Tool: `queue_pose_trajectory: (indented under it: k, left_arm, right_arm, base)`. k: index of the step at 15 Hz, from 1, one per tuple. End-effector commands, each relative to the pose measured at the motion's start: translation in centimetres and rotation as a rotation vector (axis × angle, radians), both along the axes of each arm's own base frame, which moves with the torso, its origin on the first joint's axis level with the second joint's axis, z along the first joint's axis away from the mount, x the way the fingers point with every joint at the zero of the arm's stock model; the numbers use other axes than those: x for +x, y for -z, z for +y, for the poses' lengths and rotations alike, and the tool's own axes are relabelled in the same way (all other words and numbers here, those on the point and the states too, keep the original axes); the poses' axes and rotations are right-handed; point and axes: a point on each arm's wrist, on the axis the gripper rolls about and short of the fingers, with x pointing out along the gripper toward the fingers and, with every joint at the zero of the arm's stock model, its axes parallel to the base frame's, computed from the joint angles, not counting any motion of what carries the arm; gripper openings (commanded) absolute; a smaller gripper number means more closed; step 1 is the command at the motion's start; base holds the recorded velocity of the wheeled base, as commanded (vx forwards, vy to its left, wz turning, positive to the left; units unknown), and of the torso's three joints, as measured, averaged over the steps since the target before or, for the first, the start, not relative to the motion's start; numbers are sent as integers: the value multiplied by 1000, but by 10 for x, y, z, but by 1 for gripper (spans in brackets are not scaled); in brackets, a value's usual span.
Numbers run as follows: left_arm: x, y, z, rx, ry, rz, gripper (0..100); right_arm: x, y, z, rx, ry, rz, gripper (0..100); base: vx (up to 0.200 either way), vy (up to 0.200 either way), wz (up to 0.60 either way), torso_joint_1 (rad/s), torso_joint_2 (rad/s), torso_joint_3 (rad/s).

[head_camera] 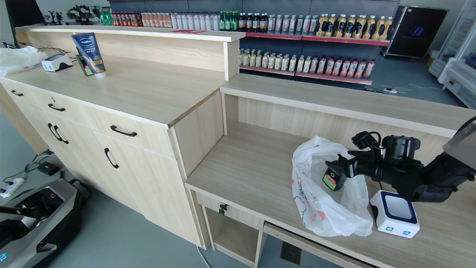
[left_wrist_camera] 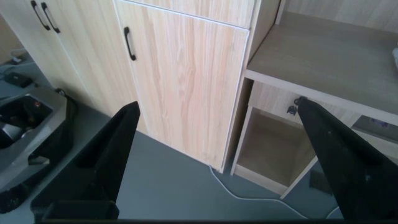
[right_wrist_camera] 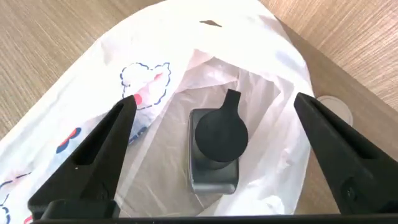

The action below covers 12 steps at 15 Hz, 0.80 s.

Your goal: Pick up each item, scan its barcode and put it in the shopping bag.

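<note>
A white shopping bag [head_camera: 327, 208] lies open on the lower counter [head_camera: 253, 167]. Inside it rests a dark bottle with a black cap [right_wrist_camera: 214, 149], whose green and red label [head_camera: 333, 179] shows in the head view. My right gripper [head_camera: 336, 166] hovers at the bag's mouth, open, its fingers [right_wrist_camera: 93, 162] spread to either side of the bottle without touching it. A blue tube [head_camera: 89, 52] stands on its cap on the upper counter, far to the left. My left gripper [left_wrist_camera: 217, 106] hangs above counter height in front of the cabinet doors, open and empty.
A white barcode scanner [head_camera: 396, 214] sits just right of the bag. On the upper counter [head_camera: 148, 89] are a second white scanner [head_camera: 55, 61] and a crumpled plastic bag [head_camera: 16, 59]. Drink shelves [head_camera: 305, 37] line the back.
</note>
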Motion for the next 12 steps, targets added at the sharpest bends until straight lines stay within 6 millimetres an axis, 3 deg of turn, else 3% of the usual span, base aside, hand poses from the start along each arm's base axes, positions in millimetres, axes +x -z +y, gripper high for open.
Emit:
queue_pose_trajectory:
  k: [1, 4, 6, 8, 10, 12]
  left_arm:
    - [0, 0, 0, 0, -1, 0, 100]
    - [0, 0, 0, 0, -1, 0, 100]
    - [0, 0, 0, 0, 1, 0, 100]
    - [0, 0, 0, 0, -1, 0, 100]
    - [0, 0, 0, 0, -1, 0, 100]
    - [0, 0, 0, 0, -1, 0, 100]
  right_arm:
    - [-50, -65, 0, -13, 11, -99, 100]
    - [-107, -97, -18, -145, 68, -157, 100]
    - [-134, -130, -37, -272, 136, -225, 100]
    - [-148, -166, -45, -255, 178, -300, 100]
    - [-164, -202, -70, -259, 382, -272, 100]
    - [-174, -216, -100, -228, 663, -92, 100]
  base:
    - [0, 0, 0, 0, 0, 0]
    - [0, 0, 0, 0, 0, 0]
    - [0, 0, -600, 0, 2, 2]
    - [0, 0, -600, 0, 2, 7]
    - [0, 0, -600, 5, 7, 5]
    - [0, 0, -600, -2, 5, 2]
